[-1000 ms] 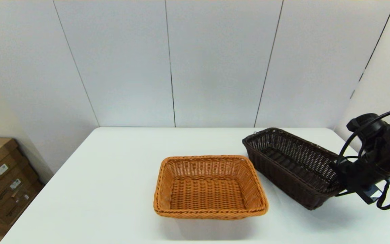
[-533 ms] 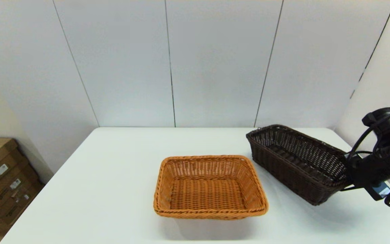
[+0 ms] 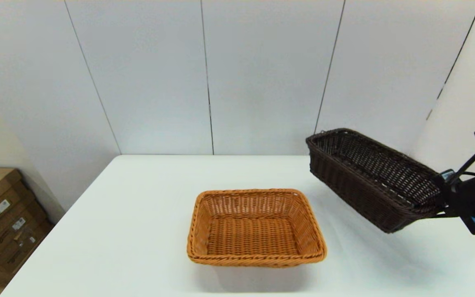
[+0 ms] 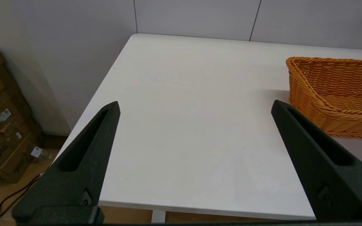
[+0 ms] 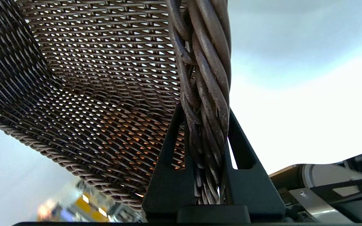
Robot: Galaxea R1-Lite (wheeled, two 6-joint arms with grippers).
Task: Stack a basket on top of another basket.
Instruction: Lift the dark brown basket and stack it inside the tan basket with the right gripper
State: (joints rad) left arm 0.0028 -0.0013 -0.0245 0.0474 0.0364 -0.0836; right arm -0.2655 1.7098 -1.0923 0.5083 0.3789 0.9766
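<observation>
The dark brown basket (image 3: 369, 177) hangs tilted in the air over the table's right side, clear of the surface. My right gripper (image 3: 441, 200) is shut on its braided rim (image 5: 204, 94) at the near right end. The orange-tan basket (image 3: 256, 225) sits flat at the table's middle, to the left of and lower than the lifted basket, and shows at the edge of the left wrist view (image 4: 338, 94). My left gripper (image 4: 195, 110) stands open with nothing between its fingers, over the table's left front part, apart from the orange-tan basket.
The white table (image 3: 138, 214) ends at a panelled wall behind. Cardboard boxes (image 3: 2, 218) stand on the floor off the table's left side. A side wall (image 3: 468, 103) rises close on the right.
My right gripper has risen with the dark brown basket, lifting it off the table and tilting it. The orange-tan basket has not moved.
</observation>
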